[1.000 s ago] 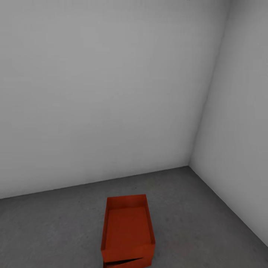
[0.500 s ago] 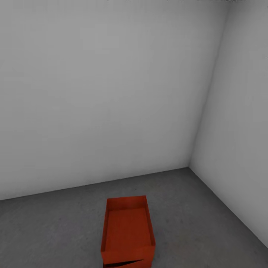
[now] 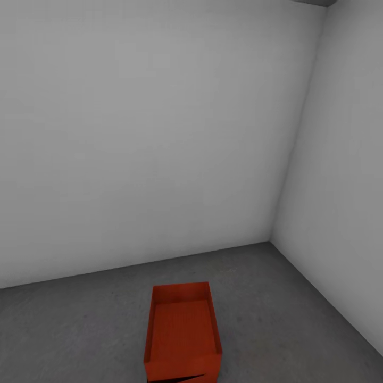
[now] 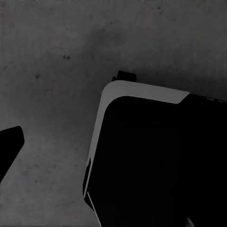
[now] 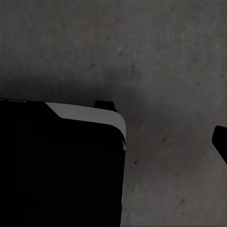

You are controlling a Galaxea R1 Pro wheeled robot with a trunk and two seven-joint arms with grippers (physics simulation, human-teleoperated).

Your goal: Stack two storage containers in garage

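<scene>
One orange-red container (image 3: 183, 332) sits atop the other (image 3: 178, 379) on the garage floor (image 3: 298, 308) near the corner, so stacking looks done, though neither gripper's opening can be judged from these views.

Two plain white walls meet in a bare corner, the wide back wall (image 3: 149, 138) spanning most of the head view and the side wall (image 3: 340, 202) running toward the camera along the right. Their seam falls as a faint vertical line, slightly slanted, to the corner at the base of the room. Both surfaces are unmarked and evenly lit, shading a little greyer toward the corner. At the upper right edge a thin sliver of darker grey ceiling (image 3: 314, 2) shows above the back wall. A narrow dark line marks where each wall ends at the bottom.
</scene>
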